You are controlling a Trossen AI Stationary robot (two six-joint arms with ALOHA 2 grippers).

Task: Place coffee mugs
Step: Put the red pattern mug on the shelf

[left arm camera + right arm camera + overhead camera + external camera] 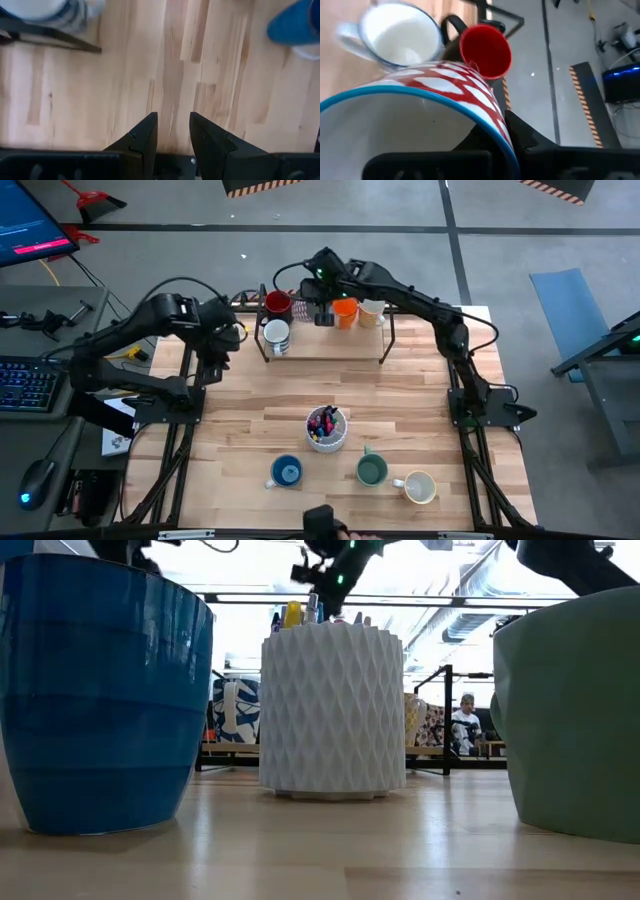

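On the rack (pixel 385 340) at the table's far side stand a dark red mug (pixel 278 303), a white mug (pixel 275 335), an orange mug (pixel 345 311) and a cream mug (pixel 372 312). My right gripper (pixel 322 308) hovers over the rack between the red and orange mugs, shut on a red-and-white patterned mug with a blue rim (pixel 435 95). Near the front edge a blue mug (pixel 287 471), a green mug (pixel 371 470) and a cream mug (pixel 420 487) stand on their bases. My left gripper (pixel 173 130) is open above bare wood left of the rack. My right gripper holds the patterned mug by its wall just below the blue rim (pixel 495 131). One dark finger (pixel 522 136) lies on the outside of the wall; the other shows inside the mug. The fingers slant down from the table's right. The mug is tilted, lifted clear, its mouth facing the wrist camera.
A white ribbed cup full of pens (pixel 326 427) stands in the middle of the table behind the front mugs. Bare wood lies between it and the rack. A keyboard (pixel 25 385) and monitor sit off the table's left; a person (pixel 465 725) is far behind.
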